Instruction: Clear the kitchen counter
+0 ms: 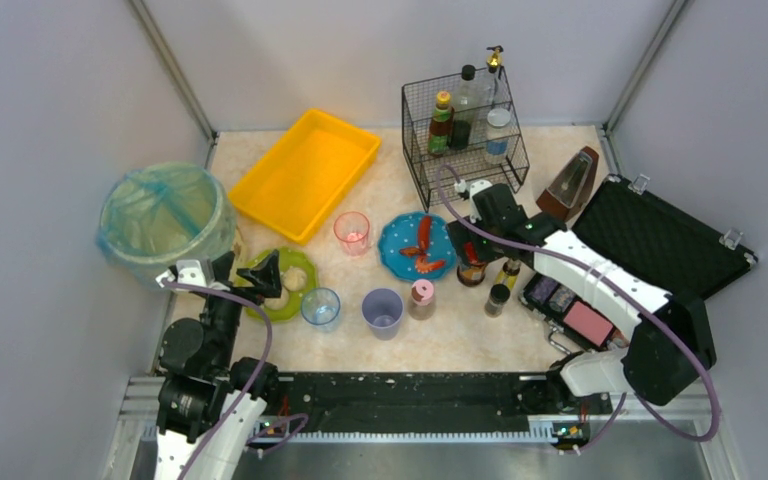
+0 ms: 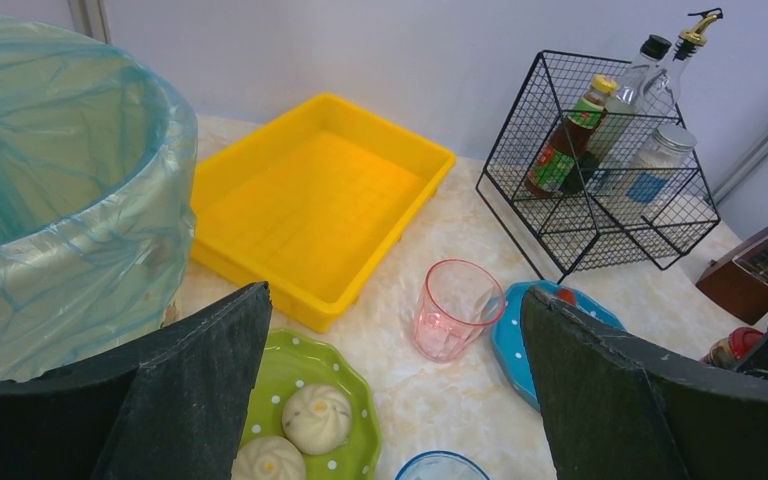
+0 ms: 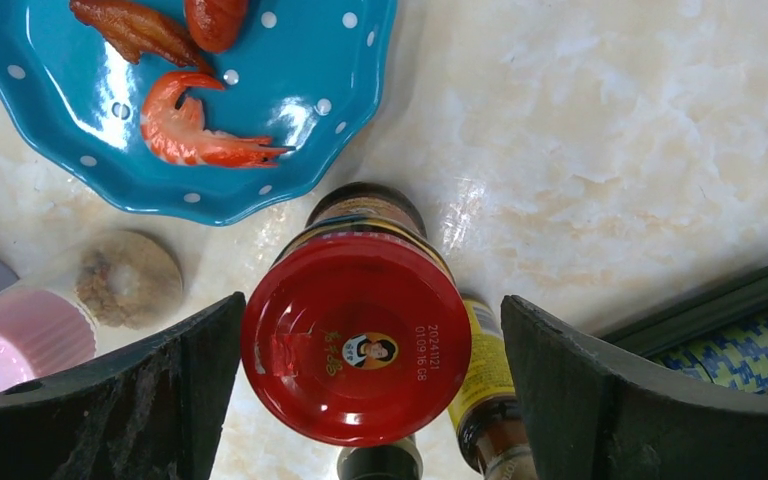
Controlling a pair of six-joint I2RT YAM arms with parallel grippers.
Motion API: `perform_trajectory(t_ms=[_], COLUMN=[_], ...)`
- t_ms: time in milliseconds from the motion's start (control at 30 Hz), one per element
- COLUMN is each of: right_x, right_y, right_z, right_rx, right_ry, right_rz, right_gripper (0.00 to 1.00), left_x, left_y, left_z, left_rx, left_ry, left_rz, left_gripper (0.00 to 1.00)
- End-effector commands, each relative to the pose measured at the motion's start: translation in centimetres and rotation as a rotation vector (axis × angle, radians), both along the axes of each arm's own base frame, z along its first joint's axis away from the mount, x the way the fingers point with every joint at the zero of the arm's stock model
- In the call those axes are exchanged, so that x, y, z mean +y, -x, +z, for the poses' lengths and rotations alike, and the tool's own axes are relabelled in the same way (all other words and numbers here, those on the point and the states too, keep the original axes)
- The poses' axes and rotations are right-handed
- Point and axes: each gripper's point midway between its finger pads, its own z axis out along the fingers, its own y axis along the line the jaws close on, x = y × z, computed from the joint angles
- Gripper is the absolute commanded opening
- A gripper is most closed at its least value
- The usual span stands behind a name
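Observation:
The beige kitchen counter (image 1: 460, 335) carries a red-lidded sauce jar (image 3: 356, 335), a blue plate (image 3: 290, 60) of shrimp, a green plate (image 2: 300, 365) with two buns, a pink glass (image 2: 455, 310), a blue glass (image 1: 320, 307), a purple cup (image 1: 383, 312) and a pink-lidded jar (image 1: 421, 298). My right gripper (image 3: 370, 310) is open and straddles the red-lidded jar from above, its left finger close to the lid. A yellow-labelled bottle (image 3: 485, 390) stands just right of that jar. Open and holding nothing, my left gripper (image 2: 395, 295) hovers over the green plate's edge.
A yellow tray (image 1: 305, 172) lies at the back. A bin lined with a blue bag (image 1: 165, 220) stands at the left. A wire rack of bottles (image 1: 465, 135) stands at the back right. An open black case (image 1: 660, 245) lies at the right.

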Motion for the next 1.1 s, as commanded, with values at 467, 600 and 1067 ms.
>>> perform_trajectory(t_ms=[467,600,1067], right_x=[1.3,1.2,2.6], right_y=[-0.9,-0.8,-3.8], right_z=[-0.6,0.4,10.9], right_rx=[0.008,0.0,-0.21], right_ry=[0.005,0.003,-0.063], right_rz=[0.03,0.031,0.071], right_gripper=[0.74,0.54,0.0], left_x=[-0.4,-0.4,-0.3], left_y=[-0.3,-0.3,-0.1], left_z=[0.7,0.7,0.8], left_rx=[-0.015,-0.015,-0.021], left_ry=[0.008,0.007,0.01], left_rz=[-0.017,-0.015,-0.016], left_gripper=[0.99,0.99,0.99])
